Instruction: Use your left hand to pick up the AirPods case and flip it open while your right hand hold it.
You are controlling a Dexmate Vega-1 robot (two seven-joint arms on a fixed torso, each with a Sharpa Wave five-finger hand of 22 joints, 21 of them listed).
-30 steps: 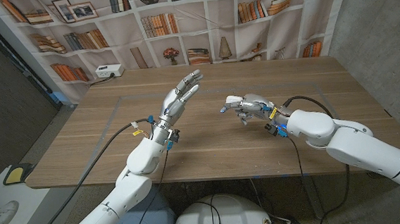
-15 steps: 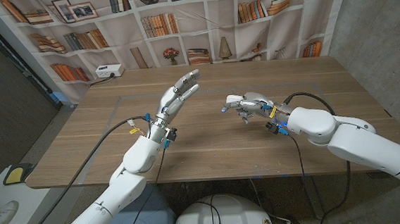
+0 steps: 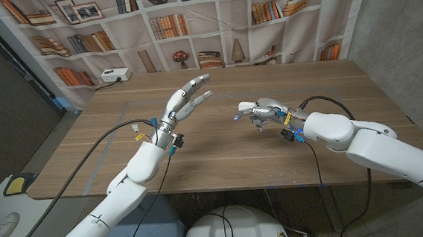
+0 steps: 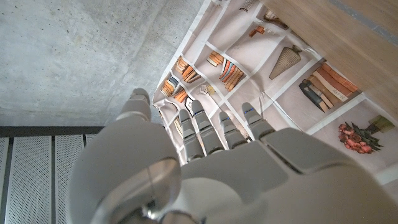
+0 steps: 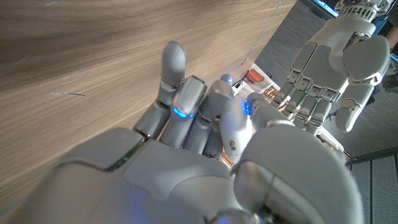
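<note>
Reaching upward with fingers spread and grasping nothing, the left hand (image 3: pixel 185 102) stands well apart from the right hand (image 3: pixel 262 113), whose fingers curl inward over the table (image 3: pixel 221 151), concealing whether they enclose the AirPods case.

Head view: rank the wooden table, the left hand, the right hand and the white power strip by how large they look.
1. wooden table, largest by far.
2. left hand and right hand: unsure; the left has its fingers spread, the right's are curled.
3. white power strip, smallest, though farthest from the camera.
</note>
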